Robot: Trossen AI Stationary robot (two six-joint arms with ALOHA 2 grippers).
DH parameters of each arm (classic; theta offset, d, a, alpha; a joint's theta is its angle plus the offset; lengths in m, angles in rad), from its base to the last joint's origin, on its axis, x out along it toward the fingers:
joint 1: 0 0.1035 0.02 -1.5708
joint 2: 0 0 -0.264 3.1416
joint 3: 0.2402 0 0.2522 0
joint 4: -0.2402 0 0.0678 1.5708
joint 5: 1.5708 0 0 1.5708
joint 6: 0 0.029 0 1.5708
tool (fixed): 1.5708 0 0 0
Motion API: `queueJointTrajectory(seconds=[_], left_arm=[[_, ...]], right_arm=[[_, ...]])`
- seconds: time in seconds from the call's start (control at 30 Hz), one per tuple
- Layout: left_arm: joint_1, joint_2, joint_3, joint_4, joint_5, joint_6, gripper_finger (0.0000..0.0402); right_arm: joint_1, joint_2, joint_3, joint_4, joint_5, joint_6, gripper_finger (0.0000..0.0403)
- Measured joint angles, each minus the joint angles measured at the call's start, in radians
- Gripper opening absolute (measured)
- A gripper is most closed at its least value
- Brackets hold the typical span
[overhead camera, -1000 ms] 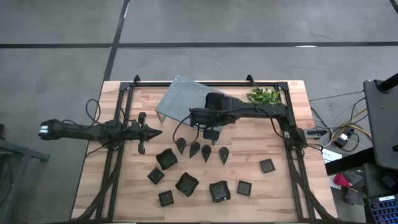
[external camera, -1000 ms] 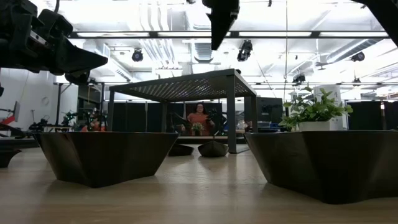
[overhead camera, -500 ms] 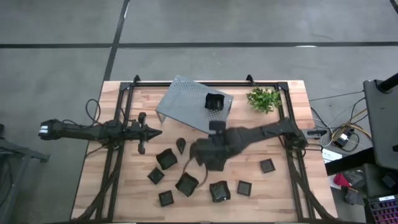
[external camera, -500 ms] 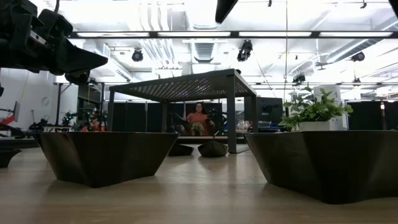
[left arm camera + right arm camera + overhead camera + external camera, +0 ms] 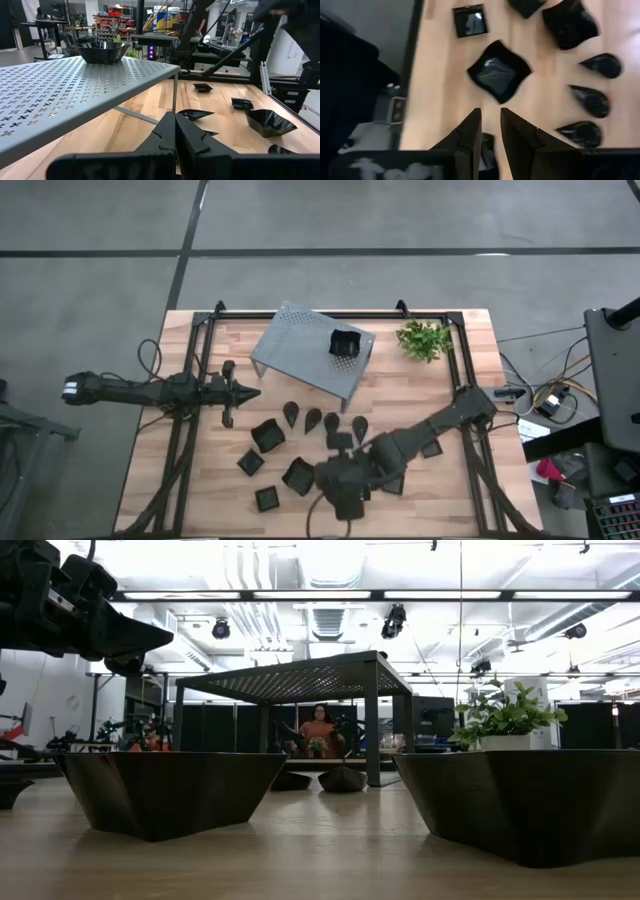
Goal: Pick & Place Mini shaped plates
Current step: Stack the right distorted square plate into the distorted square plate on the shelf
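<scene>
your left gripper [image 5: 246, 391] waits over the left side of the desk [image 5: 460, 340], its fingers [image 5: 165, 132] pressed together on nothing, pointing toward the grey shelf [image 5: 300, 345].

right of it, the grey shelf stands at the back of the desk, and one mini plate [image 5: 344, 342] sits on top of it near its right end. in front of the shelf, on the bare desk, the teardrop plates [image 5: 312, 420] lie in a short row, and the square plates [image 5: 266, 435] are scattered nearer the front edge.

your right gripper [image 5: 336, 495] is high over the front middle of the desk, above those square plates. its fingers [image 5: 470, 131] stand a little apart and hold nothing; the wrist view looks down past them at a wavy-edged square plate [image 5: 499, 71] lying on the wood beyond the tips.

further right, one small square plate [image 5: 430, 447] lies well apart from the rest, and the green plant [image 5: 424, 338] stands at the back right.
</scene>
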Motion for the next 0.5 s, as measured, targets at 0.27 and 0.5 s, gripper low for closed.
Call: queueJointTrajectory(seconds=[0.27, 0.5], left_arm=[[0.0, 0.0, 0.0, 0.0, 0.0, 0.0, 0.0], [0.0, 0.0, 0.0, -0.001, 0.0, 0.0, 0.0]], right_arm=[[0.051, 0.007, -0.153, 0.095, 0.012, 0.121, 0.0068], [0.078, 0.008, -0.285, 0.15, -0.081, 0.215, 0.0068]])
